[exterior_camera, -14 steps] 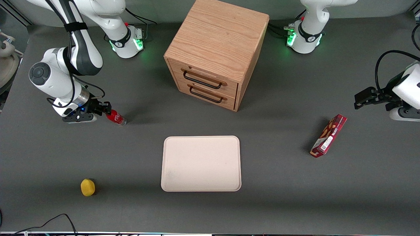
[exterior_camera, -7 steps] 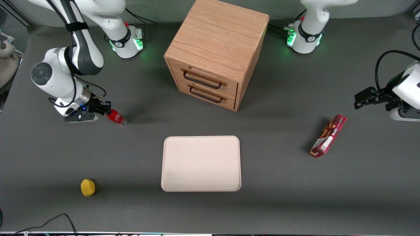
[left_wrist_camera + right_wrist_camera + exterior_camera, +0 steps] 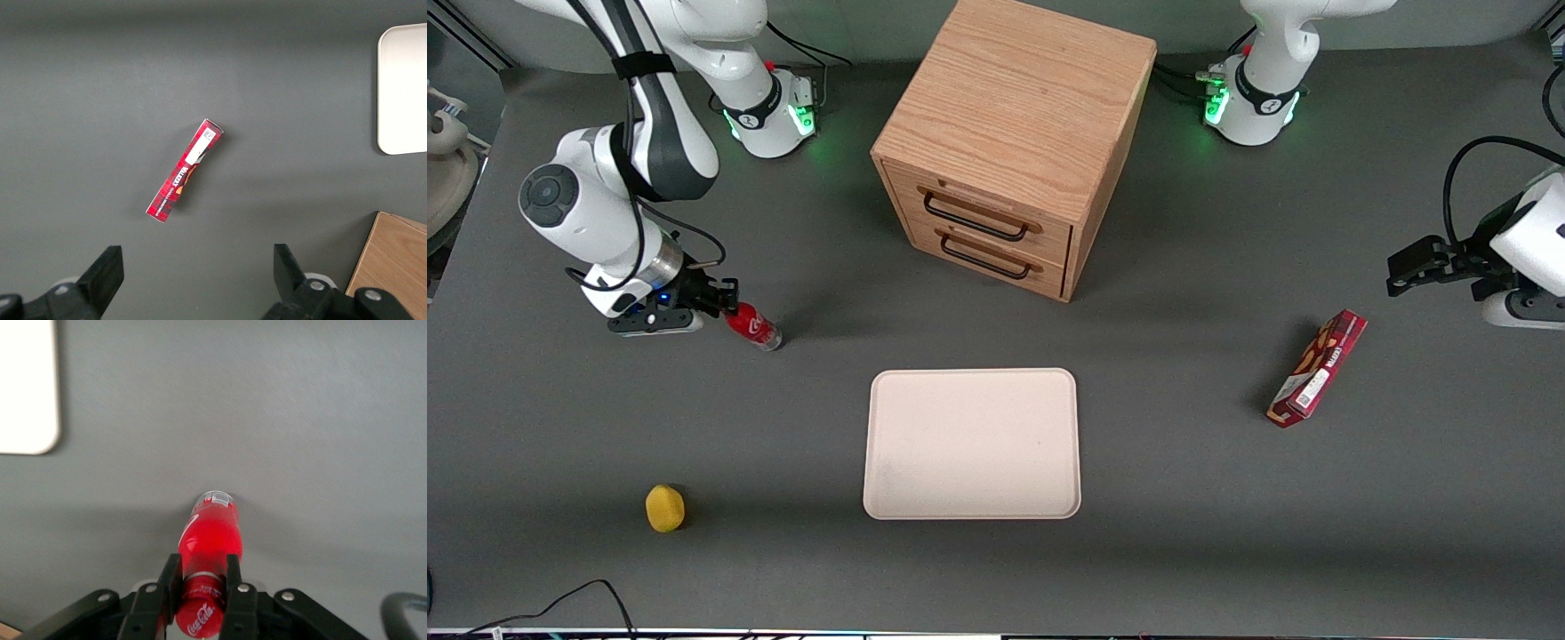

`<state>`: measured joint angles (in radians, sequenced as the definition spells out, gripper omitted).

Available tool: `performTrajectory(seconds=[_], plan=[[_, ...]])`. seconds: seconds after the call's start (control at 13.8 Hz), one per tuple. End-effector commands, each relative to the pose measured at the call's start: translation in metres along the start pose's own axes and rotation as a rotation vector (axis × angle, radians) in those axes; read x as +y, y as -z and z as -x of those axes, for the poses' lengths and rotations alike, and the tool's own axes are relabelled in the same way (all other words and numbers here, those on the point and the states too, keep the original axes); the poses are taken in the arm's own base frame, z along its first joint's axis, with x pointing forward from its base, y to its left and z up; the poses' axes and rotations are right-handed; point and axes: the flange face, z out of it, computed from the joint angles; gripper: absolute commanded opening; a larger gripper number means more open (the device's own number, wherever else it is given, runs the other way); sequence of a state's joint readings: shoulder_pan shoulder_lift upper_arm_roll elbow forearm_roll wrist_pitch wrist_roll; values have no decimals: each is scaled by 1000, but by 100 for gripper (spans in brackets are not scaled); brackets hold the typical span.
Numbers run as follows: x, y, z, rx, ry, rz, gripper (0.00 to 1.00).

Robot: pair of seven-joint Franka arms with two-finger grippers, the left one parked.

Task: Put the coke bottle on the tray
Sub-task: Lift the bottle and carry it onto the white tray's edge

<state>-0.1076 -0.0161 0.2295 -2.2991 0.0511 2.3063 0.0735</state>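
Gripper point(image 3: 727, 305) sits toward the working arm's end of the table, jaws clamped on the neck of the coke bottle point(image 3: 753, 326); wrist view confirms fingers point(image 3: 169, 579) pinching it just below the cap; bottle upright, base down, well apart from the tray; yellow lemon-like object point(image 3: 664, 508) nearer the front camera; two-drawer wooden cabinet point(image 3: 1014, 142) mid-table; red snack box point(image 3: 1317, 368) toward the parked arm's end.
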Motion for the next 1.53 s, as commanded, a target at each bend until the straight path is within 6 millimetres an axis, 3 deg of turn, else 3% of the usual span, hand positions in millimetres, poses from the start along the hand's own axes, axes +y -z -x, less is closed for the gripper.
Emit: performTrajectory(seconds=[0.0, 0.15, 0.29, 0.44, 0.65, 0.73, 0.95, 1.31, 1.45], plan=[[-40, 49, -50, -7, -27, -45, 0], [-62, 89, -93, 12, -16, -78, 0], [-101, 103, -127, -12, -15, -103, 0], [-135, 103, -148, 15, -25, -75, 0], [-200, 76, -168, 41, -41, -43, 0], [-208, 60, -177, 36, -45, -46, 0], [-199, 24, -210, 42, -64, -70, 0], [-221, -5, -215, 107, -61, -21, 0], [-220, -8, -218, 124, -76, -24, 0]])
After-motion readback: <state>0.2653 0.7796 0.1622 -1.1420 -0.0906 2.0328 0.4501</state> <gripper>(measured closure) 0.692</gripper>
